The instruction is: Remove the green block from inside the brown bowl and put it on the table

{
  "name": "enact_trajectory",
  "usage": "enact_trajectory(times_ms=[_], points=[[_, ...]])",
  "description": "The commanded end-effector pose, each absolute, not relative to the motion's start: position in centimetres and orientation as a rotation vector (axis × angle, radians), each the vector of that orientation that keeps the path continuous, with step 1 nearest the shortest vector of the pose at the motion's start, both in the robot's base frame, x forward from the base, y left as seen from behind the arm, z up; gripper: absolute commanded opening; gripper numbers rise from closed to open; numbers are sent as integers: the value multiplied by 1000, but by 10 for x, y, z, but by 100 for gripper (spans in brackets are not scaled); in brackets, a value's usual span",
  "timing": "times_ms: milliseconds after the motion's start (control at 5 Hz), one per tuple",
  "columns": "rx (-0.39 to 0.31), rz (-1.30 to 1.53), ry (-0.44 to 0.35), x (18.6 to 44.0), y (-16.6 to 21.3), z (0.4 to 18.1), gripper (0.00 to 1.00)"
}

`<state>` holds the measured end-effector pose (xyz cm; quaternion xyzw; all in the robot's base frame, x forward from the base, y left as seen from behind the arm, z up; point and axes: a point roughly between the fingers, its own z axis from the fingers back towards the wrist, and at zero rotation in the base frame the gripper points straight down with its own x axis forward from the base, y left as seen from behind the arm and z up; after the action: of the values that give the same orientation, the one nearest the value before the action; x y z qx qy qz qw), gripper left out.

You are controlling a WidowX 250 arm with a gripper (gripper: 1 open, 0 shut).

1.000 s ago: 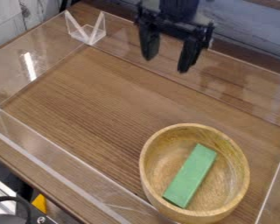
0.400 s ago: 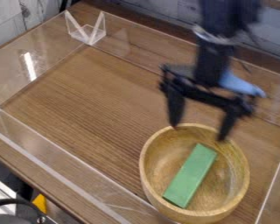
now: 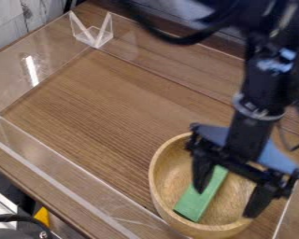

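- My fingers (image 3: 230, 187) are spread wide, holding nothing.
- The green block (image 3: 204, 195) is inside the brown bowl (image 3: 161, 185).
- Grasping, lifting and placing it on the counter (image 3: 96, 107) remain.

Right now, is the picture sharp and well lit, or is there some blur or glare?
In the camera view, the light is even and the bare tabletop looks fairly clear; the pincer is dark and soft at its edges, hiding part of the green block; pale streaks, perhaps glare, show on the clear plastic wall.
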<state>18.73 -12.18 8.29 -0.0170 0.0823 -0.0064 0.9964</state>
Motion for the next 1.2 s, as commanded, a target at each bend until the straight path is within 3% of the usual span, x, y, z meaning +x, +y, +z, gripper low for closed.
enact_trajectory(times_ms=[0,1000], points=[[-48,-50,96,186,-120,85,100],[-55,-19,86,181,-78,39,100]])
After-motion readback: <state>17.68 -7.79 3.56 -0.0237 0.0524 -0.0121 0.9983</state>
